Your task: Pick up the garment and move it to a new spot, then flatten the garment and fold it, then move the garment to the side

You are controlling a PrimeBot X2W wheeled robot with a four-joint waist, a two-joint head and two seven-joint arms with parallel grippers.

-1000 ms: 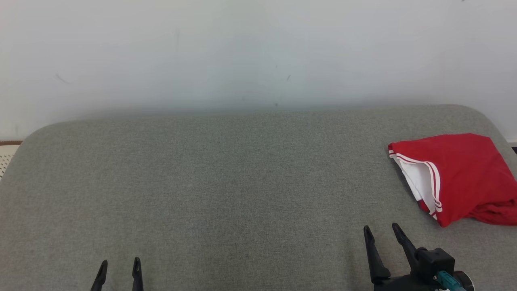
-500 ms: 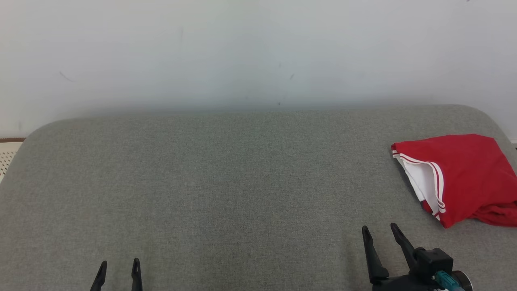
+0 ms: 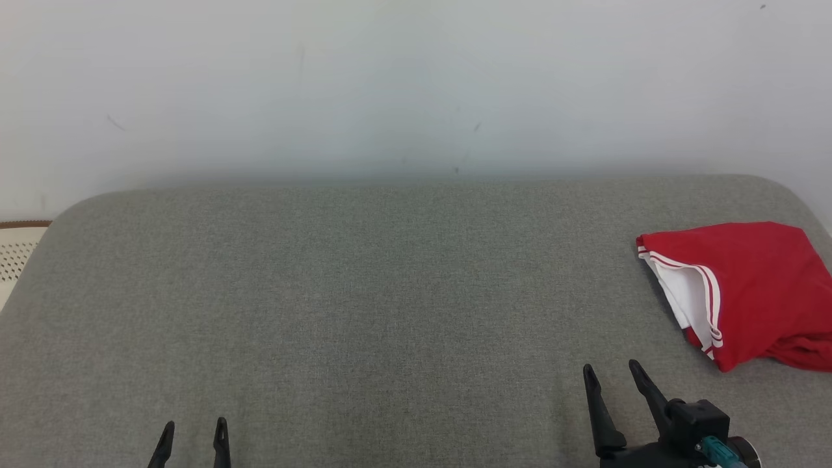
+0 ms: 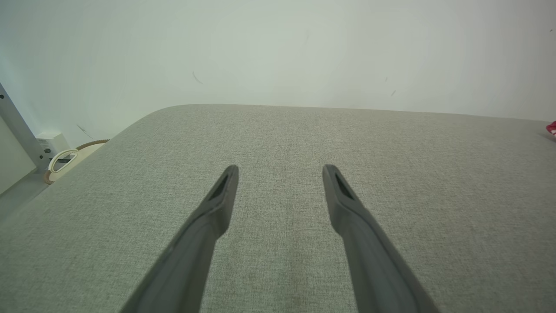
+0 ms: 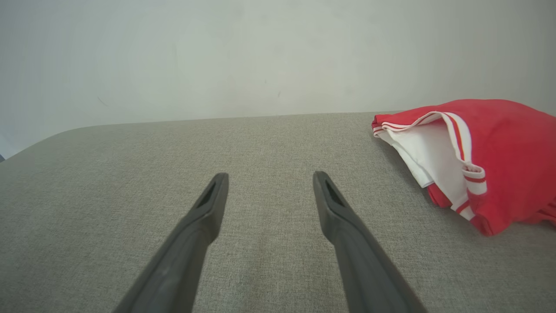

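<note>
Garment (image 3: 754,286): red, white inside, red-and-white striped band along the open hem. Lay in a loose folded heap at the right end of the counter (image 3: 364,292), partly past the right limit of the head view, gripped by neither tool.

Right tool (image 3: 611,367): hung over the counter's near edge, toward its right end, short of the garment and apart from it; fingers spread wide and empty.

Left tool (image 3: 195,422): hung over the counter's near edge, toward its left end, well apart from the garment; fingers likewise spread wide and empty.

Counter: grey woven cover, rounded far corners.

Wall (image 3: 390,84): pale, lightly scuffed, rose behind the counter's far edge.

Pale perforated item (image 3: 16,250): sat beyond the counter's left end; kind not made out.
</note>
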